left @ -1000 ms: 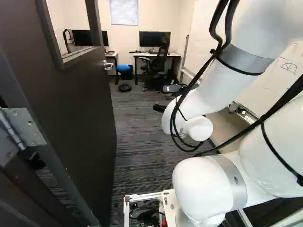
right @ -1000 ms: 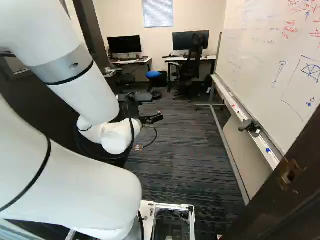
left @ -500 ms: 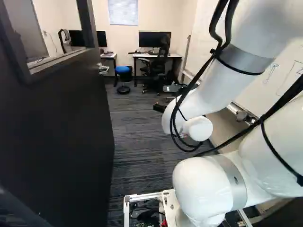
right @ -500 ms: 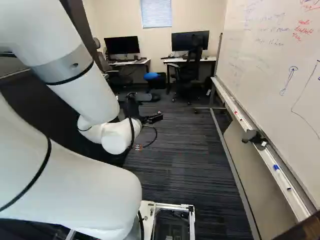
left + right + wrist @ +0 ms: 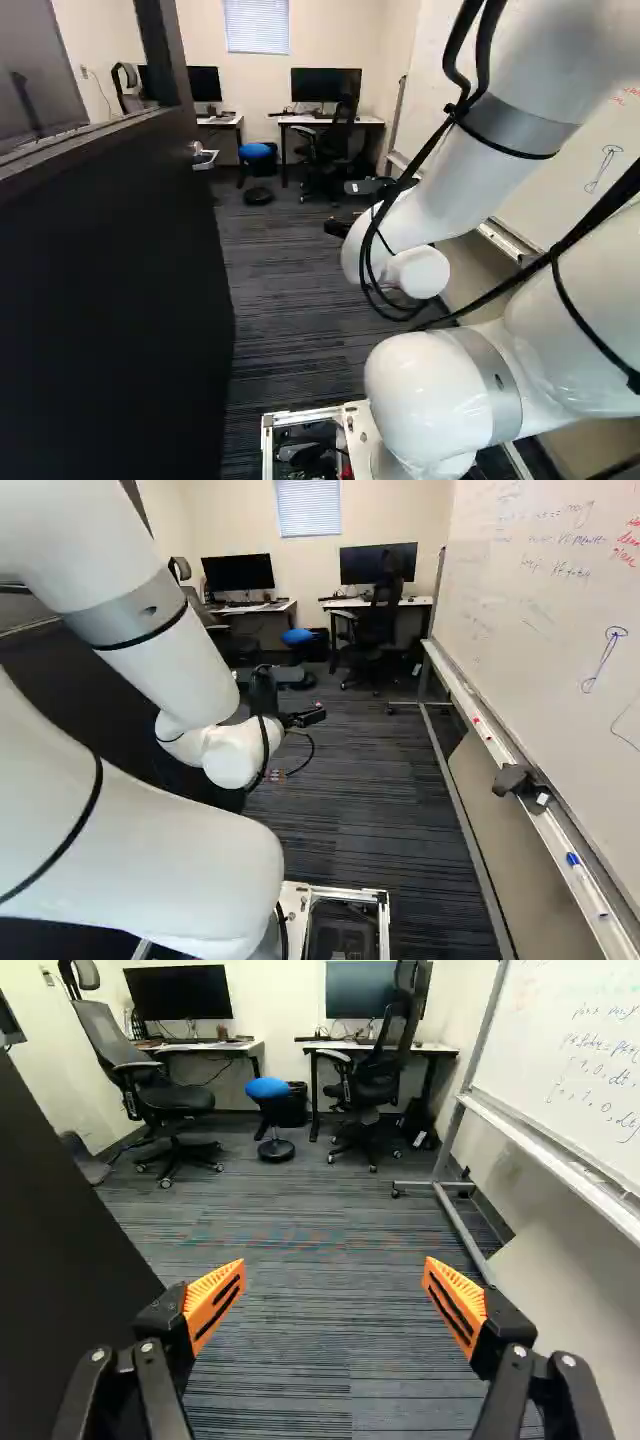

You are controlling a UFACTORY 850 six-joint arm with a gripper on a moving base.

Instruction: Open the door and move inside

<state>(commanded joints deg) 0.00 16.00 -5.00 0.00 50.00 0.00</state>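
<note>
Beyond the arm's white wrist, the gripper [image 5: 302,718] shows small and dark in the right base view. In the wrist view the gripper [image 5: 334,1305] has its orange-padded fingers wide apart, with only carpet showing between them. The dark door [image 5: 110,290] stands swung open along the left of the left base view, its lever handle [image 5: 204,156] near the far edge. The door [image 5: 60,1260] also runs beside one finger in the wrist view, not touched by the gripper.
A whiteboard on a wheeled frame [image 5: 484,730] lines the right side. Ahead are two desks with monitors [image 5: 378,1050], office chairs [image 5: 165,1100] and a blue stool [image 5: 268,1088]. Striped carpet [image 5: 300,1220] lies between door and whiteboard.
The base has moved forward: the door and whiteboard slide nearer and past in the base views, and the hinge and frame have left view. The arm keeps its pose.
</note>
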